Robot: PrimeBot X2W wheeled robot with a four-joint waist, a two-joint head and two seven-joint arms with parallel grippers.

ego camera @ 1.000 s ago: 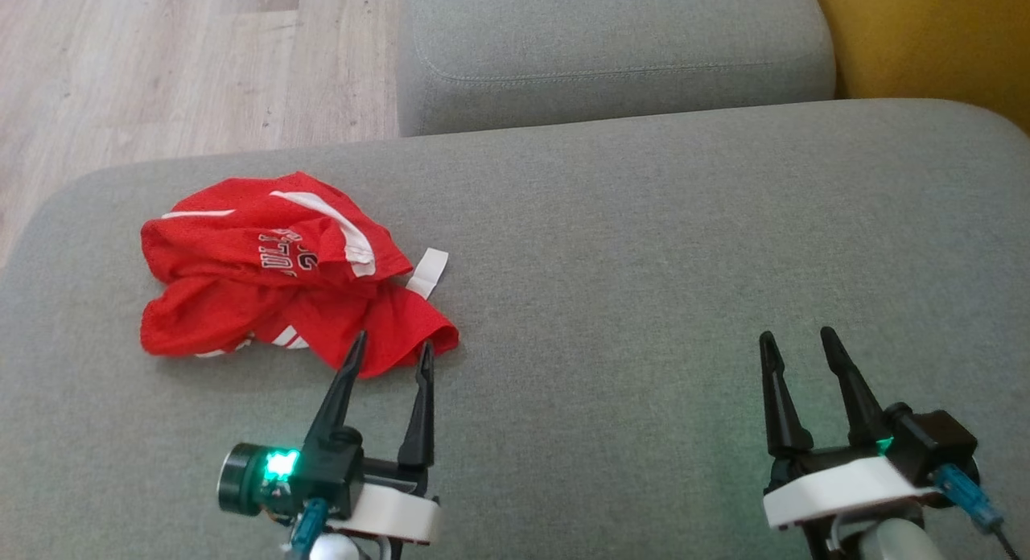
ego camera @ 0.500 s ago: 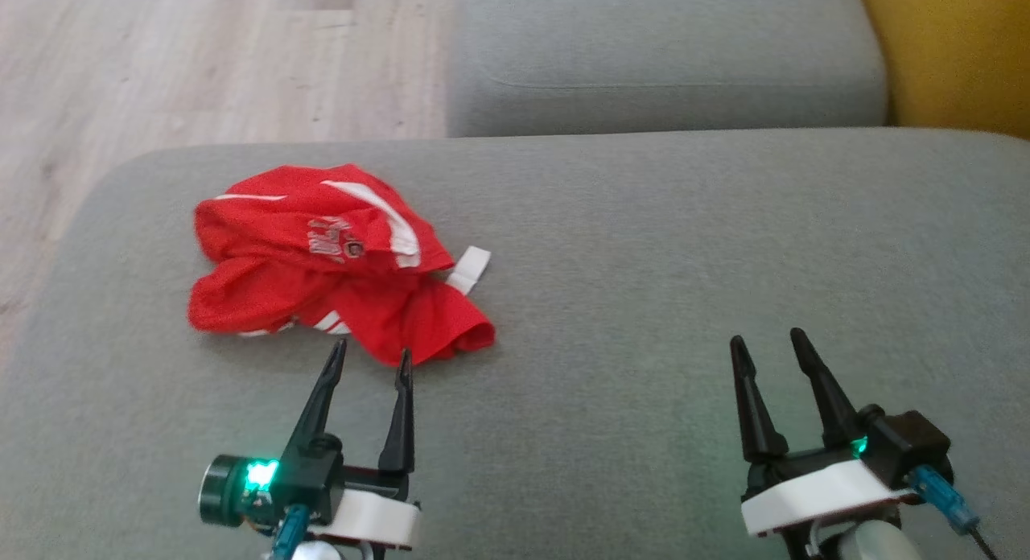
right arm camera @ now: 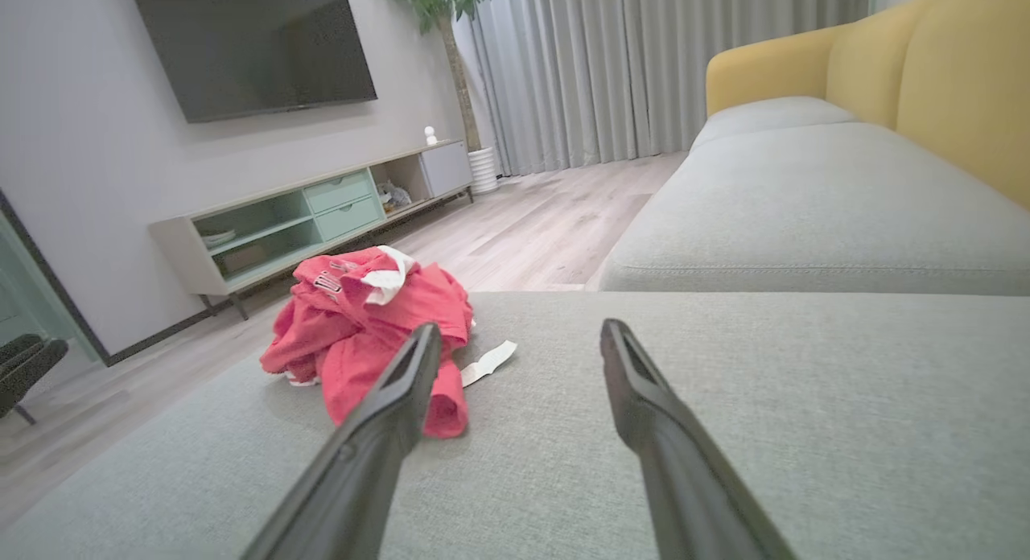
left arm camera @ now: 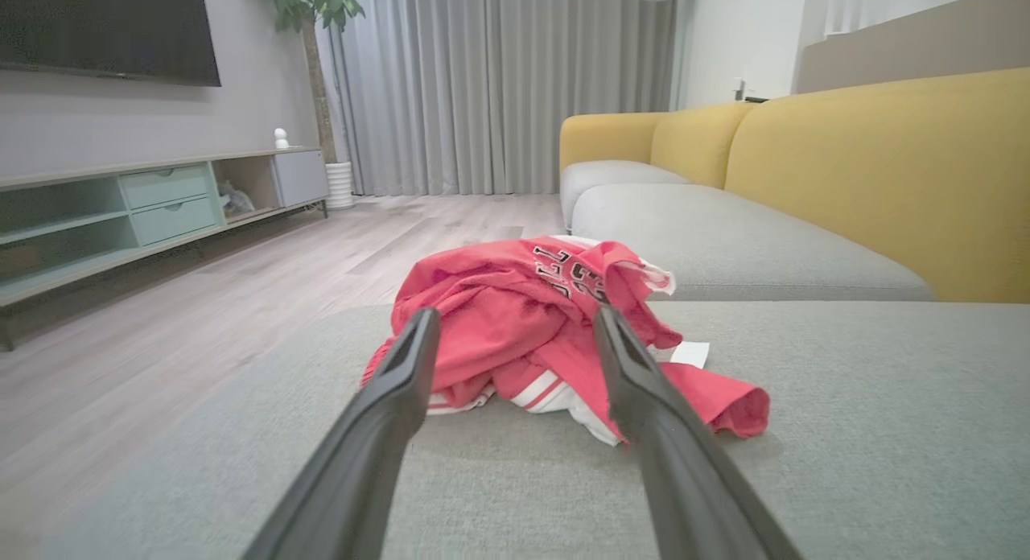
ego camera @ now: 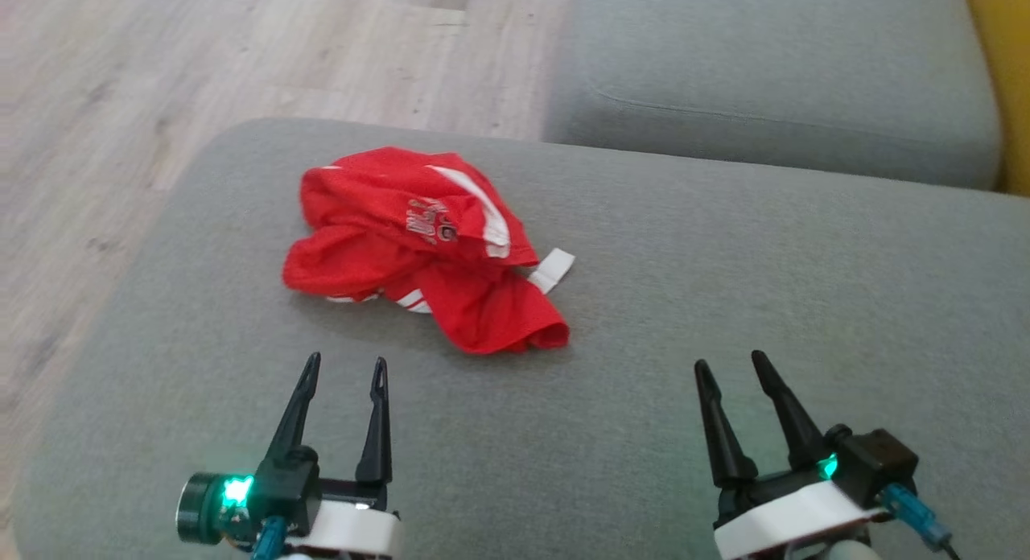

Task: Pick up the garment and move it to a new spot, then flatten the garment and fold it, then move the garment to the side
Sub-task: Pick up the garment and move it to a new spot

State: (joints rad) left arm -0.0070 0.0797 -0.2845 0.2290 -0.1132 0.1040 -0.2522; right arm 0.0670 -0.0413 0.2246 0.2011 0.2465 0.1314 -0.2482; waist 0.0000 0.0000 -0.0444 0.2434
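Observation:
A crumpled red garment (ego camera: 418, 254) with white stripes and lettering lies on the grey cushion (ego camera: 724, 286), towards its left end. A white tag (ego camera: 554, 269) sticks out at its right side. My left gripper (ego camera: 346, 368) hovers open a short way in front of the garment (left arm camera: 523, 327), not touching it. My right gripper (ego camera: 731, 365) is open too, farther right over bare cushion. In the right wrist view the garment (right arm camera: 370, 327) sits ahead and to the left of my fingers (right arm camera: 394, 383).
The cushion's left edge (ego camera: 153, 246) drops to a pale wood floor (ego camera: 121, 77). A second grey seat (ego camera: 764, 61) lies beyond, with a yellow backrest (left arm camera: 885, 166) on the right. A low TV cabinet (right arm camera: 306, 214) stands across the room.
The head camera has swung left, so the whole scene sits farther right. The left gripper has drawn back from the garment; the left fingertips no longer overlap its edge.

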